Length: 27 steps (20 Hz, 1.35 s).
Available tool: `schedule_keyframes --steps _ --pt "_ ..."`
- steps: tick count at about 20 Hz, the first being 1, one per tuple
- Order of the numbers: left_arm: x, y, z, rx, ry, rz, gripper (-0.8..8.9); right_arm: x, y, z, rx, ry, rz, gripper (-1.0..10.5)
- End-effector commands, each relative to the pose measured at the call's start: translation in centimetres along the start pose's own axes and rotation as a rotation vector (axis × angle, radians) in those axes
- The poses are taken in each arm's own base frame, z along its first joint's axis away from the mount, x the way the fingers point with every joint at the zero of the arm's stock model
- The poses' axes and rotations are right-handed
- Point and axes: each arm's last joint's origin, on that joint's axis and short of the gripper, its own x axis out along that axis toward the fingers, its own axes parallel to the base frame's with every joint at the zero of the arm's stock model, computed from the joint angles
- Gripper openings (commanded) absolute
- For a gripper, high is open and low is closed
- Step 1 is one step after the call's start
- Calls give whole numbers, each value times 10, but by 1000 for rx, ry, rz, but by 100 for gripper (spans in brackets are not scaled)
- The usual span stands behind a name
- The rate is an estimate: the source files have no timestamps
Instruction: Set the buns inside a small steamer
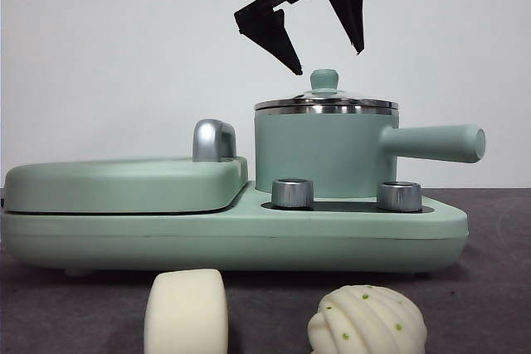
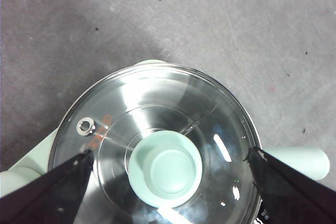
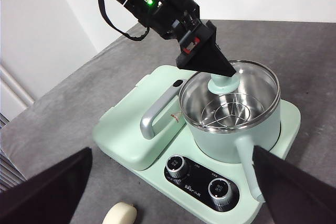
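- The left gripper [image 1: 319, 39] is hanging directly over the small steamer [image 1: 328, 151], its two black jaws spread wide apart and holding nothing, their tips sitting just above the green knob [image 1: 323, 80] of the glass lid [image 2: 157, 145].
- From the left wrist, the jaws are flanking the lid on either side, with the knob centred between them and clear of both.
- The steamer is standing on the right side of a mint-green cooker base [image 1: 249, 238], its long straight handle [image 1: 436, 143] pointing off to the side; the body is looking smooth and matte, the rim polished steel, the lid clear and shiny.
- The smooth blocky bun [image 1: 187, 312] and the ridged bun with green dots [image 1: 367, 321] are lying on the grey table [image 1: 489, 288] in front of the cooker, well below the left gripper and apart from each other.
- The right gripper [image 3: 173, 192] is waiting high off to one side, jaws parted and empty.
- Two steel dials [image 1: 292, 192] are sitting before the pot, beside the flat hinged griddle lid [image 1: 124, 184].
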Motion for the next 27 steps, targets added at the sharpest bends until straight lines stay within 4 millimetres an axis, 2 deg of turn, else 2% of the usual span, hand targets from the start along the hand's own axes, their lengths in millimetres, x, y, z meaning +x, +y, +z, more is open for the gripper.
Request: schedule_keyframes --steps 1,7,9,12,18,22,27 --pt "11 -5 3 27 6 -4 459 -2 3 4 -3 -14 7 486" --pt "24 -5 -4 43 80 -8 422 -2 3 4 -4 -14 7 486" --pt "25 -6 -3 69 70 -10 348 -2 3 4 -4 -14 7 486" --pt "26 -8 -3 75 75 -12 313 -2 3 4 -3 -14 7 486" --pt "27 -11 -4 117 86 -18 142 -2 3 4 -3 -14 6 486" --pt "27 -11 -5 134 90 -19 85 -2 3 4 -3 -14 7 486" --pt "21 -9 -2 126 74 -15 87 -2 3 4 -4 -14 5 486"
